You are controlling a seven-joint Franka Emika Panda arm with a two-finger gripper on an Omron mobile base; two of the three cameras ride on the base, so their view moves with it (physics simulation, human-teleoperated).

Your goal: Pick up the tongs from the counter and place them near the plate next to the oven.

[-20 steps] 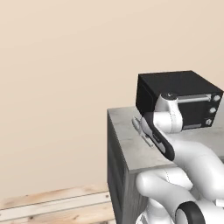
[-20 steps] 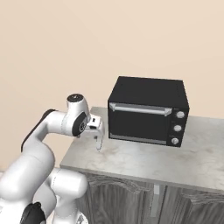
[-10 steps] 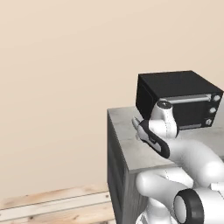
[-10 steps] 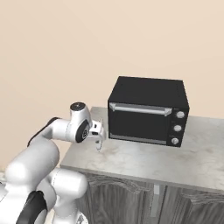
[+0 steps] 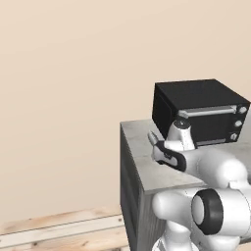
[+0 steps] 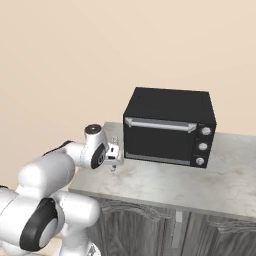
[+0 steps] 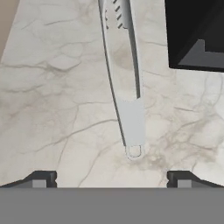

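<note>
2 pincer (image 7: 111,177) tips spread wide; arm has swung lower over tongs (image 7: 124,94) on table (image 7: 52,109); grasp not yet made.

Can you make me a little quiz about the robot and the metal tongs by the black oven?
1. True or false: the tool is already shut on the tongs.
2. What do the tongs lie on? A) the oven top B) the counter C) the floor
3. Fill in: in the hand view, the tongs' joined end lies nearest the tool and the ridged tips point ____ from it.

Key:
1. False. The tool is open, its fingertips spread wide to either side, and the tongs lie free.
2. B
3. away
</note>
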